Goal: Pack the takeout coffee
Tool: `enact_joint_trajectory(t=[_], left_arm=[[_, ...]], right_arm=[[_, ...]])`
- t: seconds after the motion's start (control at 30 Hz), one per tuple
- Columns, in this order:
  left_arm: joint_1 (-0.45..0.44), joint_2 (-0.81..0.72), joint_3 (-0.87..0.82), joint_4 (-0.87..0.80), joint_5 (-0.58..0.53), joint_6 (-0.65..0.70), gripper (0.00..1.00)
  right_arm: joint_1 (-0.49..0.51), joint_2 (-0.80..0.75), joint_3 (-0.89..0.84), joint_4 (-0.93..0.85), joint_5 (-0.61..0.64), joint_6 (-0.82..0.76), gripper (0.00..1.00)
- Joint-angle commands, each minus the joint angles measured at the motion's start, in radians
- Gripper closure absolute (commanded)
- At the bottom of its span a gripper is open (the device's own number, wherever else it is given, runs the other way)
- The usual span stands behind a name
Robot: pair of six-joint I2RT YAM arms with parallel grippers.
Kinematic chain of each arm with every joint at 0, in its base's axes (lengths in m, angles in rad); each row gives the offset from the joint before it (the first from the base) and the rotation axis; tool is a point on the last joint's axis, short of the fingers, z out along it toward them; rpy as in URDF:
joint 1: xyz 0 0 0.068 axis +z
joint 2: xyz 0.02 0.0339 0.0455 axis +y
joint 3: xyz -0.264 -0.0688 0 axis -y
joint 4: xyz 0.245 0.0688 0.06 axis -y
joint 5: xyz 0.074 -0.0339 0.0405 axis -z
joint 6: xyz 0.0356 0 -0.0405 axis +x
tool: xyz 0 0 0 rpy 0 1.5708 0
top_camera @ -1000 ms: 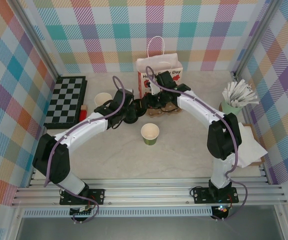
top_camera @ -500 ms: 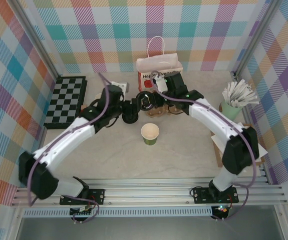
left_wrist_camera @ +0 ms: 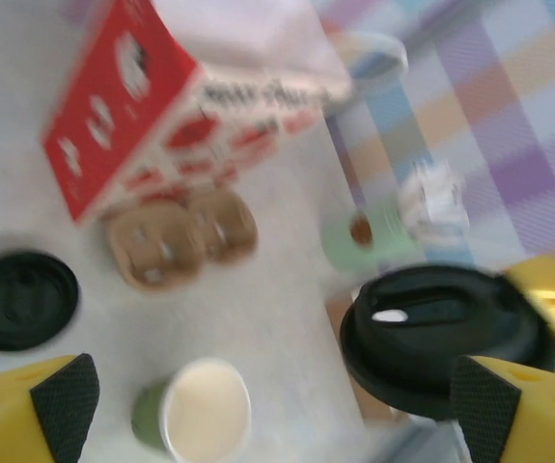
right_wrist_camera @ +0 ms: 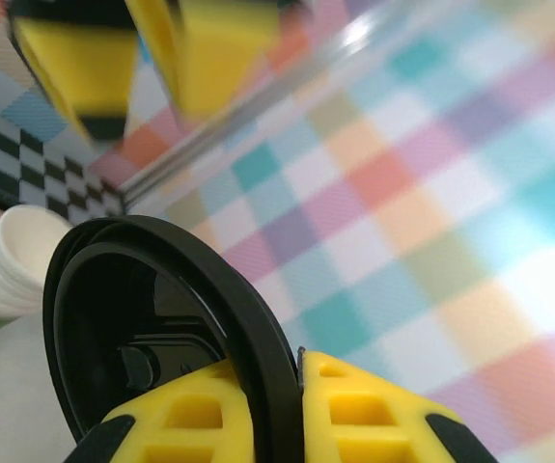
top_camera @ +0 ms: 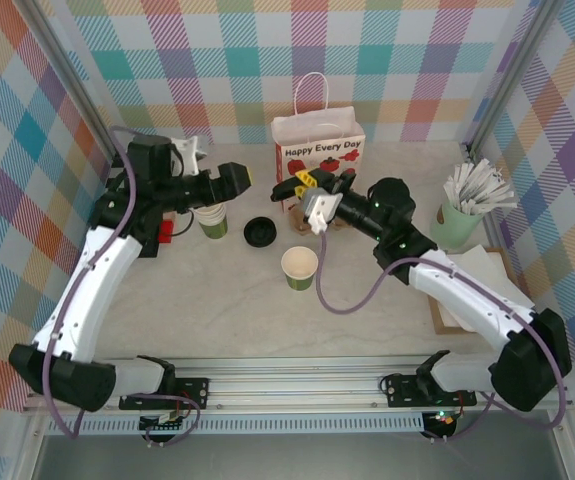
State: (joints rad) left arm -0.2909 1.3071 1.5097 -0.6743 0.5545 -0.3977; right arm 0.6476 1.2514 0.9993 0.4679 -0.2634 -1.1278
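Note:
The takeout coffee cup (top_camera: 299, 267) (left_wrist_camera: 205, 415) stands lidless mid-table, cream with a green lower band. My right gripper (top_camera: 302, 184) (right_wrist_camera: 296, 405) hovers in front of the paper bag (top_camera: 317, 150), shut on the rim of a black lid (right_wrist_camera: 161, 328) (left_wrist_camera: 446, 338), which it holds on edge in the air. A second black lid (top_camera: 259, 231) (left_wrist_camera: 21, 299) lies flat on the table left of the cup. My left gripper (top_camera: 239, 178) (left_wrist_camera: 277, 415) is raised above the lidless cup stack (top_camera: 208, 217), open, with nothing between its pads.
A brown cup carrier (top_camera: 339, 218) (left_wrist_camera: 180, 231) sits at the bag's foot. A mint cup of white sticks (top_camera: 464, 205) and a wooden tray with napkins (top_camera: 482, 290) stand at the right. A chessboard (top_camera: 132, 200) lies at the far left beside the plaid walls.
The two grippers met over the lids, then parted. My left gripper opened and rose back to the left. The right arm drew back rightward with one lid in its jaws.

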Motion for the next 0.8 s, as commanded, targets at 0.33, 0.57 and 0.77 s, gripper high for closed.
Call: enact_joint_trajectory(t=[0.33,0.57,0.77], left_arm=[[-0.03,-0.029,0.088,-0.292,0.385,0.387,0.15],[-0.088,0.034,0.137,-0.344,0.431,0.463,0.39],[-0.109,0.054,0.156,-0.412,0.467,0.532,0.55]], right_arm=[[0.058,-0.15,-0.101,0.017,-0.336,-0.799,1.0],[0.112,-0.167,-0.08,-0.06,-0.429,-0.845,1.0],[0.119,-0.152,-0.055,-0.091,-0.439,-0.865,1.0]])
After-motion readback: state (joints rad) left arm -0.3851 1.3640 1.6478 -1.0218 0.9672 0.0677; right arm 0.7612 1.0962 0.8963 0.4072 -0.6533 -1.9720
